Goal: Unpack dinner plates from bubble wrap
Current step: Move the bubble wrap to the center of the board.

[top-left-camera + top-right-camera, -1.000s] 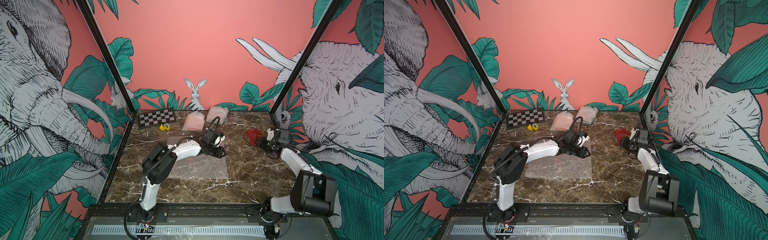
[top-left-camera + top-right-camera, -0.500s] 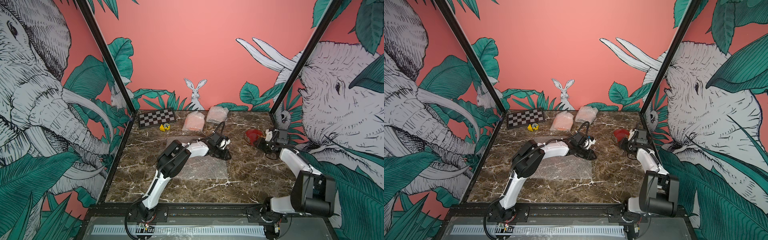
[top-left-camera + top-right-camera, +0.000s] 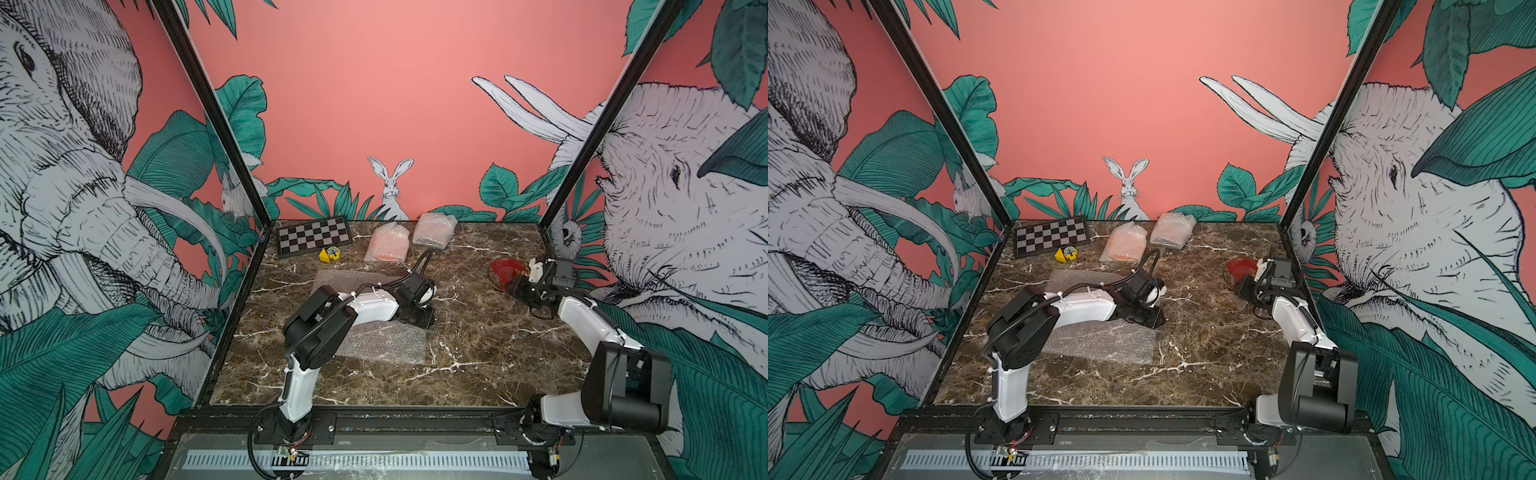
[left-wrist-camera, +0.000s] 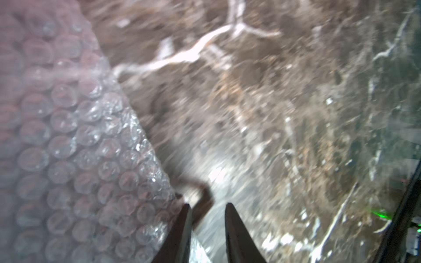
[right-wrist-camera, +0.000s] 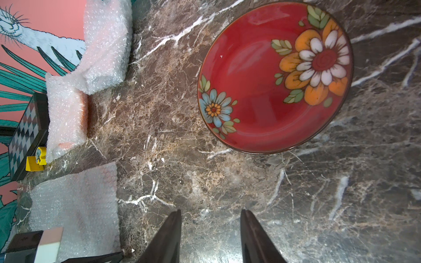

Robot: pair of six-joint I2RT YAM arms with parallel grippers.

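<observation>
Red plate [image 5: 250,68] lies bare and flat on the marble table [image 5: 182,159] at the far right. It is just ahead of the right gripper [image 5: 210,210], whose jaws stand moderately apart, empty and clear of it. The right arm stretches low toward it. A bubble wrap sheet [image 3: 382,340] lies flat mid-table. The left arm bends over it, and the left gripper [image 4: 207,205] points down at its right edge, jaws narrowly apart with table showing between. An orange bundle [image 3: 386,245] and a whitish bundle [image 3: 434,230] sit near the back wall.
</observation>
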